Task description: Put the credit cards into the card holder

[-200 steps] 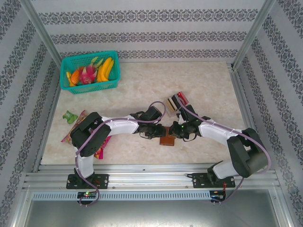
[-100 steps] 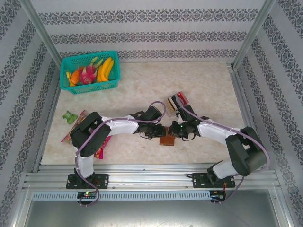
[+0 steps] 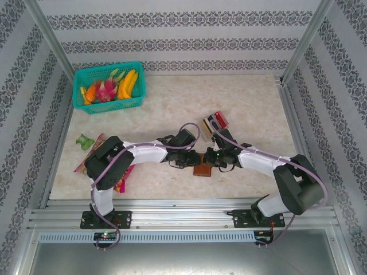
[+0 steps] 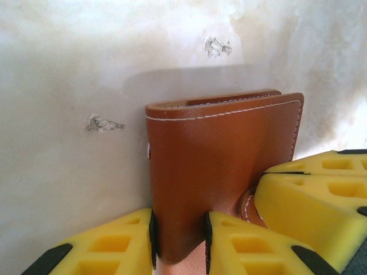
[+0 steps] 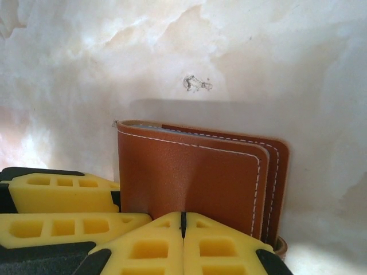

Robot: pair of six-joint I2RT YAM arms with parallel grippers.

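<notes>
While both arms crowd together near the front of the desk (image 3: 246,97), the brown card holder (image 4: 223,154) lies closed on the marble between them. Left claw (image 4: 179,238) is pinched onto its lower edge, leather filling the narrow gap. Right claw (image 5: 183,224) has its yellow fingers (image 5: 149,246) pressed flat together right at the holder's edge; whether they nip anything, I cannot tell. Credit cards (image 3: 219,120) sit farther back.
</notes>
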